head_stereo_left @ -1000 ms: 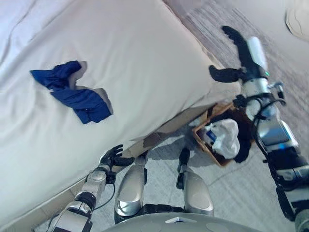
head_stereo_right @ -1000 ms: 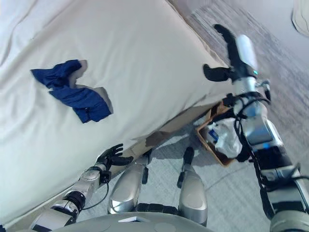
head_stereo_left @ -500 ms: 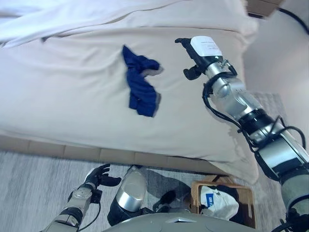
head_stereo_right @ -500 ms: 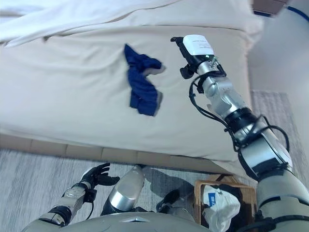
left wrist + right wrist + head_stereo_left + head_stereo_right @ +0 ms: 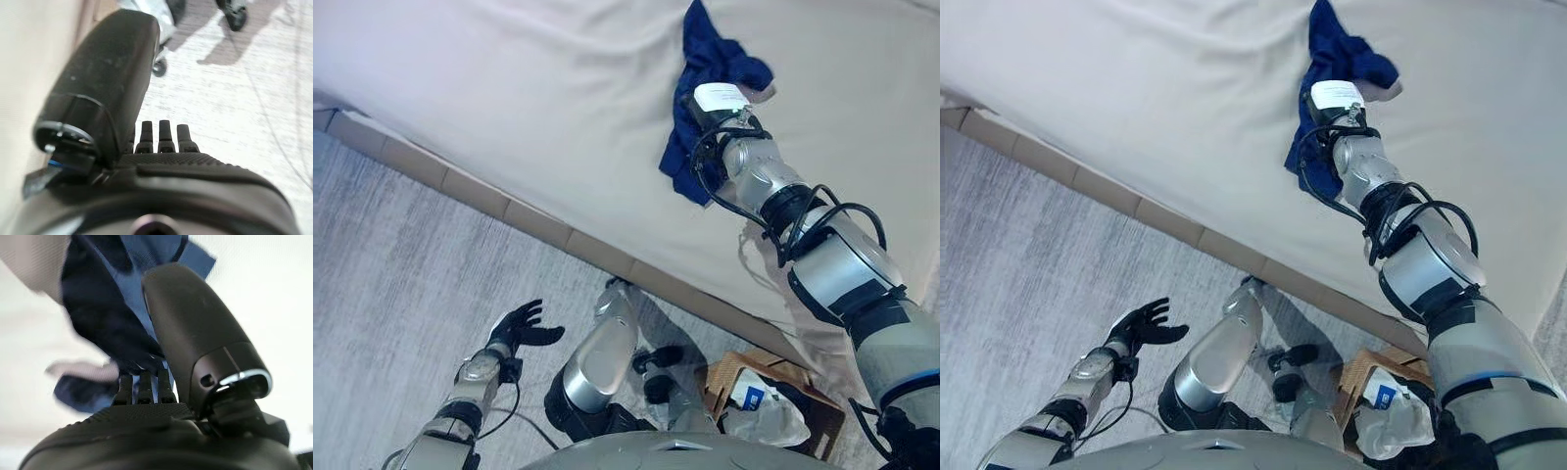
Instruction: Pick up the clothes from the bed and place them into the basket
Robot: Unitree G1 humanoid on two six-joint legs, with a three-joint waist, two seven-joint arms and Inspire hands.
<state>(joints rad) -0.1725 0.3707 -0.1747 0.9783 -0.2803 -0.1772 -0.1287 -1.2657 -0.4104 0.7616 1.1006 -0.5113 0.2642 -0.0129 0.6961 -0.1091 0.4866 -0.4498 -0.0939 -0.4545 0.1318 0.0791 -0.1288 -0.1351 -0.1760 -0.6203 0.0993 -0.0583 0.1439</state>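
A dark blue garment (image 5: 720,54) lies crumpled on the beige bed (image 5: 509,98). My right hand (image 5: 721,98), its back under a white cover, reaches across the mattress and hovers above the garment's middle. In the right wrist view its fingers (image 5: 142,384) stretch straight over the blue cloth (image 5: 98,318), and the thumb (image 5: 195,328) lies over it without curling. The wicker basket (image 5: 729,372) stands on the floor at the lower right, below the bed's edge. My left hand (image 5: 521,325) hangs low over the floor with its fingers spread, holding nothing.
A white garment with a blue patch (image 5: 771,416) and something dark fill the basket. The bed's tan base (image 5: 538,225) runs diagonally between mattress and grey carpet (image 5: 401,274). The mattress around the blue garment is bare sheet.
The camera has swung, so the whole scene has turned. My right hand, which hovered beside the blue garment, now hovers above it. The left hand stays low and open.
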